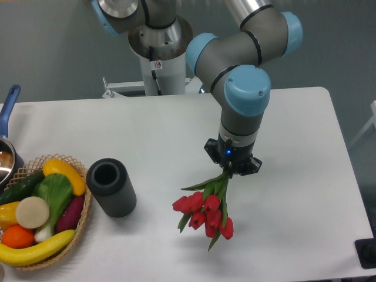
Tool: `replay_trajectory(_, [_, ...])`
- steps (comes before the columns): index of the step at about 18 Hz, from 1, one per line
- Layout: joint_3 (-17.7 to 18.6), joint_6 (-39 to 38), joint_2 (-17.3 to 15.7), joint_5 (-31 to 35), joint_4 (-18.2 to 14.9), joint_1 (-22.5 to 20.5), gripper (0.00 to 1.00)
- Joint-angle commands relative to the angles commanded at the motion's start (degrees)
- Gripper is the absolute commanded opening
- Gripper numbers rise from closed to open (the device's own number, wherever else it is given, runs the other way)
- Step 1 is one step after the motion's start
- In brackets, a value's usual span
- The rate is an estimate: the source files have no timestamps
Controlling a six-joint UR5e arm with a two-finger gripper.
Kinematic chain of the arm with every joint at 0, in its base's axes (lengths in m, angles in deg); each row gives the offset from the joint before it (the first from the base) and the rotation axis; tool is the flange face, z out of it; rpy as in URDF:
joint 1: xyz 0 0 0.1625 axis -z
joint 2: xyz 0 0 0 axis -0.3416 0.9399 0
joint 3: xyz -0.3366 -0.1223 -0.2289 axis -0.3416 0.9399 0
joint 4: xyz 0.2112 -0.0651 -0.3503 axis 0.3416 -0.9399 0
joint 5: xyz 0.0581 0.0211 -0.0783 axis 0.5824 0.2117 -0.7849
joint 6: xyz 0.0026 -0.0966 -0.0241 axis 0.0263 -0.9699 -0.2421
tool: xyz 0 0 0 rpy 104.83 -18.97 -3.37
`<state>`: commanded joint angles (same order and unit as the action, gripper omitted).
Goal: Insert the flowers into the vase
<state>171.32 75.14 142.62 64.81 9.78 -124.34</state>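
My gripper (231, 172) points down at the white tabletop (294, 147), its fingers closed on the green stems of the flowers (205, 211). The red tulip buds hang below and to the left of the fingers, tilted so the heads sit lowest, toward the front edge of the tabletop; I cannot tell whether they touch it. The vase (111, 187), dark grey and ribbed, stands upright well to the left of the flowers, its round mouth open upward. Bare tabletop lies between the flowers and the vase. Just left of the vase sits a wicker basket (82, 229) heaped with toy fruit and vegetables. Beyond it, at the left edge, I see part of a pan with a blue handle (10, 100). My arm (247, 88) comes down from the back, wrist vertical above the fingers.
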Motion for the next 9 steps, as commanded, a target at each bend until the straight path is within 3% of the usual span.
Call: replay_trajectory(9, [-0.4,-0.1,0.1,-0.7,1.3,1.1,0.00])
